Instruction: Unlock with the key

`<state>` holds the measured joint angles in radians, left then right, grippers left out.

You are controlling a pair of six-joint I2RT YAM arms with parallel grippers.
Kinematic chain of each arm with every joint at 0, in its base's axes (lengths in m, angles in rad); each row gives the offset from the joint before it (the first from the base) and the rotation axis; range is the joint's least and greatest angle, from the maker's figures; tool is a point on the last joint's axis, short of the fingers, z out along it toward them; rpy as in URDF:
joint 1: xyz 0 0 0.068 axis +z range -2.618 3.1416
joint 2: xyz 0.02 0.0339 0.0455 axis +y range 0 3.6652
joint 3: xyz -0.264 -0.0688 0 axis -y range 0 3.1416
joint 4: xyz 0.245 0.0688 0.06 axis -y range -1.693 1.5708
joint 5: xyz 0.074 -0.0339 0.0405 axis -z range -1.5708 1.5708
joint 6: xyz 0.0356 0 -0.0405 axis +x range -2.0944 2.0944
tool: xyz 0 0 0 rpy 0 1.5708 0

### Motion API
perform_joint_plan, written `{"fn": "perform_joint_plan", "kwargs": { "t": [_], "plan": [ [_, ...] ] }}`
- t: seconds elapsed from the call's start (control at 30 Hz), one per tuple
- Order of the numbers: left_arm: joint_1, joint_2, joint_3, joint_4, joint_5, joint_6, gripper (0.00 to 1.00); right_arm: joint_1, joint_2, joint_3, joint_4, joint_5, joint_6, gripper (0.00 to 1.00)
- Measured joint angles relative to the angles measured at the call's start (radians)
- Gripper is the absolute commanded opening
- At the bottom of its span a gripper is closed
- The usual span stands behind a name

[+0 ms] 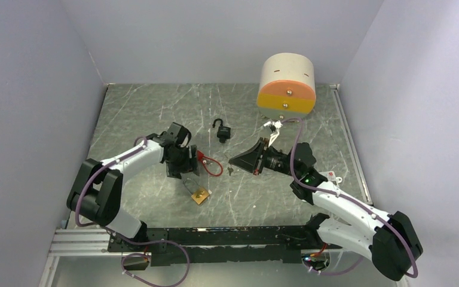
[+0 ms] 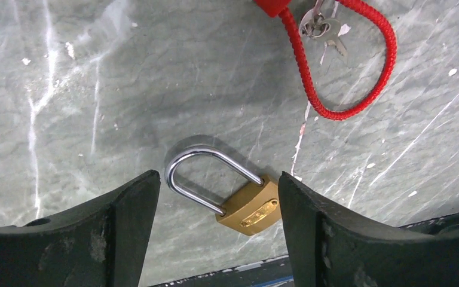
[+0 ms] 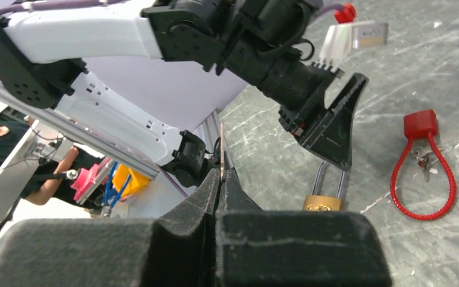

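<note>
Top view: the left gripper point(image 1: 182, 170) partly covers the shackle of the brass padlock point(image 1: 201, 195), which lies left of centre. What the right gripper point(image 1: 234, 160) holds is too small to make out.

Left wrist: the fingers point(image 2: 125, 227) are spread, and the padlock lies between them, untouched.

Right wrist: the fingers point(image 3: 185, 209) are clenched on a thin key point(image 3: 222, 152), seen edge-on.

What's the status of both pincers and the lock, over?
Left pincer open, straddling the brass padlock. Right pincer shut on a thin blade, likely the key. Red cable loop beside, not in the way.
</note>
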<state>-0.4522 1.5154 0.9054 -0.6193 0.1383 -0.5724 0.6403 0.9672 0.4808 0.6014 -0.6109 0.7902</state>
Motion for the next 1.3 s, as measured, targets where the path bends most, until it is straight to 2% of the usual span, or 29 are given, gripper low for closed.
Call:
{"fn": "perform_joint_plan", "kwargs": {
  "t": [0.2, 0.33, 0.47, 0.6, 0.87, 1.03, 1.3],
  "plan": [
    [0.000, -0.068, 0.021, -0.105, -0.046, -0.150, 0.82, 0.000, 0.043, 0.042, -0.101, 0.067, 0.013, 0.00],
    [-0.007, -0.159, -0.007, -0.149, -0.067, -0.296, 0.90, 0.000, 0.063, 0.042, -0.192, 0.149, 0.013, 0.00],
    [-0.038, -0.155, -0.008, -0.200, -0.098, -0.423, 0.94, 0.000, 0.077, 0.044, -0.297, 0.222, -0.003, 0.00],
    [-0.113, -0.100, 0.030, -0.266, -0.149, -0.537, 0.94, -0.003, 0.100, 0.056, -0.363, 0.254, -0.018, 0.00],
    [-0.296, 0.059, 0.083, -0.280, -0.213, -0.759, 0.94, -0.005, 0.130, 0.062, -0.447, 0.264, -0.024, 0.00],
    [-0.355, 0.114, 0.078, -0.271, -0.237, -0.845, 0.91, -0.007, 0.098, 0.051, -0.484, 0.263, -0.028, 0.00],
    [-0.376, 0.112, 0.031, -0.197, -0.301, -0.883, 0.81, -0.010, 0.044, 0.044, -0.552, 0.262, -0.051, 0.00]
  ]
}}
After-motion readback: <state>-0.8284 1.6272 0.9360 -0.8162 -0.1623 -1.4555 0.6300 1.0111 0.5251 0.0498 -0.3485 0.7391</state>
